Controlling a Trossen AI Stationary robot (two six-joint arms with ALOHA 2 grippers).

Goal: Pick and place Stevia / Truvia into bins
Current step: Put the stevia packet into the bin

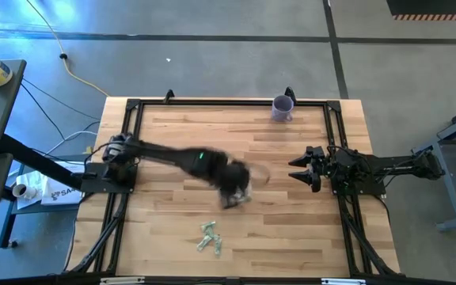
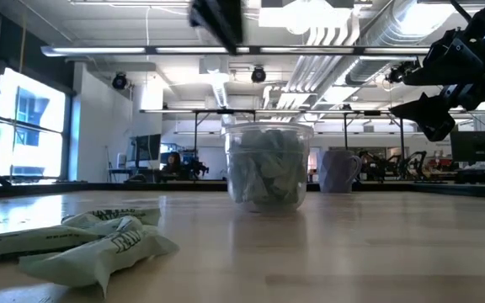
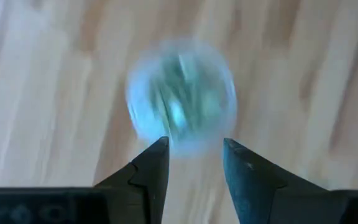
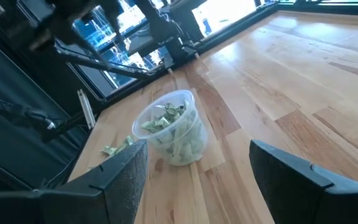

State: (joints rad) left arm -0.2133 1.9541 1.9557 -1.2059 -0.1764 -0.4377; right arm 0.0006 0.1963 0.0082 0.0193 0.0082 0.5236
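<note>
The clear cup [image 2: 268,165] stands upright on the table's middle, partly filled with pale green and white sachets [image 4: 169,127]. A small heap of loose sachets [image 1: 210,237] lies near the table's near edge. My left gripper [image 3: 194,146] hovers open and empty straight above the cup [image 3: 180,96]. In the high view it [image 1: 234,190] covers most of the cup. My right gripper [image 1: 298,170] waits open and raised at the table's right, pointing toward the cup [image 4: 173,127].
A purple cup [image 1: 283,107] stands by the table's far edge, right of centre. A black frame [image 1: 133,107] runs around the wooden top. Bare wood lies between the clear cup and the loose sachets.
</note>
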